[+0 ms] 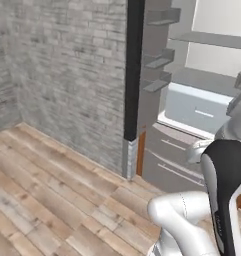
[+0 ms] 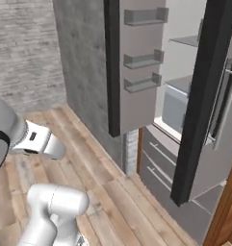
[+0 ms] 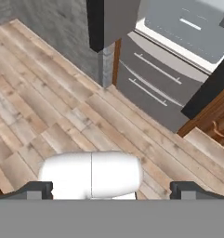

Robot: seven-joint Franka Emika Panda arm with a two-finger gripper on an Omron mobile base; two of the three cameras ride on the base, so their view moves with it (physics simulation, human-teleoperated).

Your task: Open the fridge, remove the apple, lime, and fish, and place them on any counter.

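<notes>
The gripper (image 3: 111, 189) is hanging over the wooden floor (image 3: 48, 116) with its jaws spread fully and holding nothing. Beyond, the fridge (image 2: 156, 158) is standing with both doors swung wide, giving reach to its shelves.

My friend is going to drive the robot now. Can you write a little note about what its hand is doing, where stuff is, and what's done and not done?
End effector: open, holding nothing, pointing down over the wooden floor in front of the fridge.
Fridge: both upper doors already swung open, white inside and grey shelves showing; the two lower drawers are shut.
Apple, lime, fish: can't spot them on the shelves from these angles.
Done: fridge opened.
Left: find and take out the apple, lime and fish, then set each on a counter.
</notes>
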